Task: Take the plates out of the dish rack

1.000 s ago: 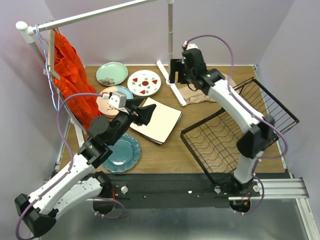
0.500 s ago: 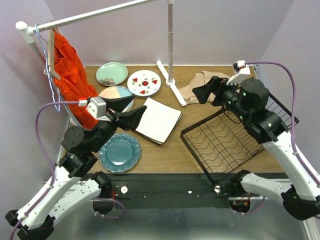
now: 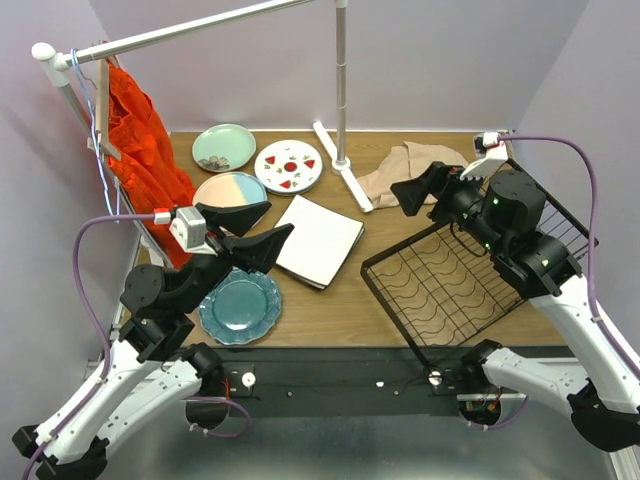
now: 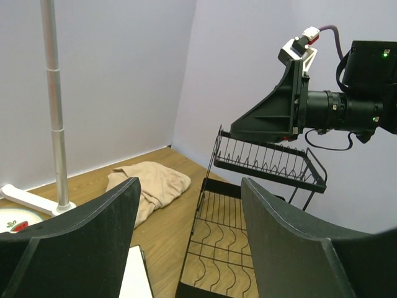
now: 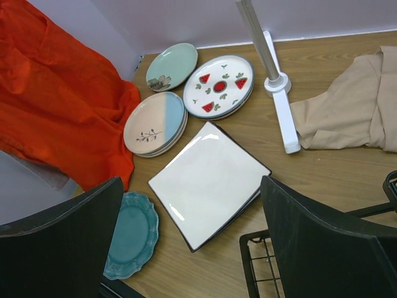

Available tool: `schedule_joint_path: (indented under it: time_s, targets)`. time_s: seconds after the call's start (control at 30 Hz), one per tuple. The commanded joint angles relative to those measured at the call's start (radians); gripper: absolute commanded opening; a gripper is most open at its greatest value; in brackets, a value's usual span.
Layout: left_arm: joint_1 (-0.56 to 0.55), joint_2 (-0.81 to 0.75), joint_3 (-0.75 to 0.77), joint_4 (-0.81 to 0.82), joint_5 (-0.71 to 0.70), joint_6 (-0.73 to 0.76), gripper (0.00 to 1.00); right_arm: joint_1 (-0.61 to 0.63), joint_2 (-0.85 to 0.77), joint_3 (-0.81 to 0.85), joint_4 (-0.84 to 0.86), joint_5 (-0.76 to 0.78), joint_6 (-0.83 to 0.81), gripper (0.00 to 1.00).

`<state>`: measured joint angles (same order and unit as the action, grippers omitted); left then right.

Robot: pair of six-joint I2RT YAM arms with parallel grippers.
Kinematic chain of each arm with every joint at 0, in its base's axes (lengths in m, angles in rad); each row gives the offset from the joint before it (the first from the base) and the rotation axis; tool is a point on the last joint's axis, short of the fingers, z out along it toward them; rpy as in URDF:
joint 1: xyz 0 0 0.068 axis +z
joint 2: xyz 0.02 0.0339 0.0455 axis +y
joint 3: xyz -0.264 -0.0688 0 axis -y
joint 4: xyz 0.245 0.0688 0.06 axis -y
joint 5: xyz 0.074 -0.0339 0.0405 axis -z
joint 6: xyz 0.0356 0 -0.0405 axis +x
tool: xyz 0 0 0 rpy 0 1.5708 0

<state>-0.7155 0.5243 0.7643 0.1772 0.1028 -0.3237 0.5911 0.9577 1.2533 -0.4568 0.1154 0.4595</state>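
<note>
Unloading looks finished, or all but. The dish rack (image 3: 430, 285) sits at 4 o'clock on the worktop (image 3: 340, 310). In the left wrist view its wavy tray base and its upright slotted section both show bare wire, with no plate in them. From above, the right arm covers the rack's far corner, so that part cannot be checked.

The plates lie flat on the worktop, from 8 to 11 o'clock:
- A pale green plate (image 3: 223, 147) lies at 11 o'clock.
- A red-spotted plate (image 3: 289, 166) lies just beside it, towards the centre.
- A pink-and-blue plate (image 3: 228, 188) lies near the orange garment (image 3: 140, 150).
- A square white plate (image 3: 320, 240) with a dark edge lies near the centre, on top of at least one more square plate.
- A teal scalloped plate (image 3: 240, 308) lies at 8 o'clock.

Some of the round ones seem to rest on a second plate, but how many cannot be told.

The left gripper (image 3: 281, 216) hangs above the plates with its jaws wide apart and nothing between them. The right gripper (image 3: 399, 198) hovers over the rack's 11 o'clock corner, near the beige cloth (image 3: 415, 162), also spread wide and holding nothing.

As I judge it, there is nothing left to grasp. The next move calls only for a look at the hidden corner of the rack, and then for drawing both arms clear without brushing the stacked plates.
</note>
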Motion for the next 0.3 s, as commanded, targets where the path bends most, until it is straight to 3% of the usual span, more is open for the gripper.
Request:
schedule_joint_path:
  time_s: [0.0,0.27]
  targets:
    - [-0.001,-0.023,-0.008,0.048,0.031,-0.015,0.75,0.009,-0.025,-0.003,0.03,0.023,-0.004,1.0]
    - [-0.001,-0.035,-0.007,0.054,0.04,-0.018,0.75,0.007,-0.02,-0.017,0.035,0.036,0.005,1.0]
